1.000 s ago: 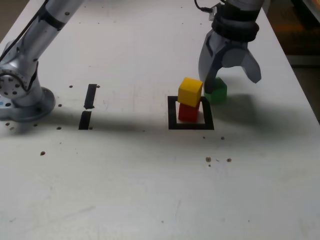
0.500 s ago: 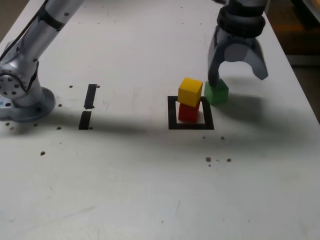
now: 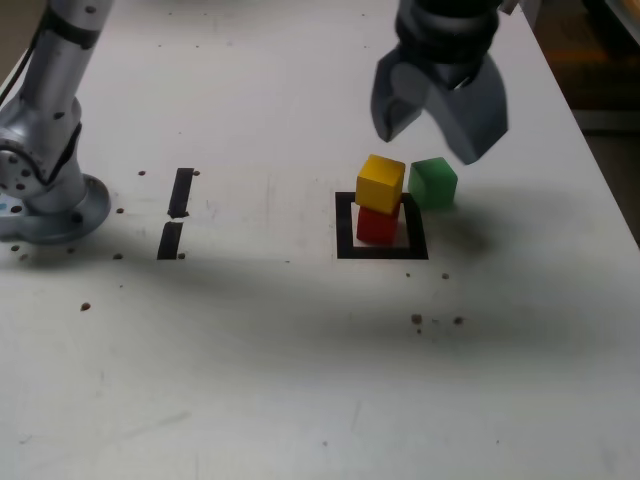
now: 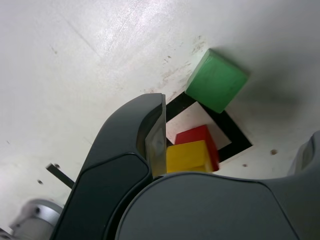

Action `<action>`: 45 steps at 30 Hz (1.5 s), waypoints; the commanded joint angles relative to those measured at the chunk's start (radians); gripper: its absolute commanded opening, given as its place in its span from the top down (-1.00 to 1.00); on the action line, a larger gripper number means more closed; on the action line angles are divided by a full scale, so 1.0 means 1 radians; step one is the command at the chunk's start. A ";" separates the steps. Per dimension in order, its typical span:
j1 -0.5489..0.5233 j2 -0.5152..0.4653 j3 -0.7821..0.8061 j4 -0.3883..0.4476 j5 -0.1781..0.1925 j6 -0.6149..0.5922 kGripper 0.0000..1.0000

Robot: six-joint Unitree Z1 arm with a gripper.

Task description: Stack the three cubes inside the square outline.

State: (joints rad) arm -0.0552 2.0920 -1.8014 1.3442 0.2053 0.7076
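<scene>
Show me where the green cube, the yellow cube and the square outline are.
green cube point(image 3: 433, 183), exterior view, its front face.
yellow cube point(image 3: 380, 184), exterior view, middle of its front face.
square outline point(image 3: 344, 226), exterior view, the tape strip on that view's left.

Table point(image 3: 300, 380) white, smooth, semi-gloss w/ dark specks, gripper point(image 3: 437, 118) grey moulded plastic, satin, arm base point(image 3: 50, 200) brushed metal, green cube point(image 3: 433, 183), yellow cube point(image 3: 380, 183), red cube point(image 3: 377, 225) matt, solid-colour, square outline point(image 3: 345, 225) black tape, tape strips point(image 3: 180, 192) black, matt.
</scene>
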 commanded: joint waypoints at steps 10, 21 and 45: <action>-0.047 -0.092 0.248 -0.312 0.059 0.327 -0.97; -0.025 -0.117 0.261 -0.354 0.183 0.378 -0.97; 0.023 -0.003 0.227 -0.417 0.031 0.368 -0.97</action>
State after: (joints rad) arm -0.0367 2.0828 -1.5772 0.9313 0.2380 1.0771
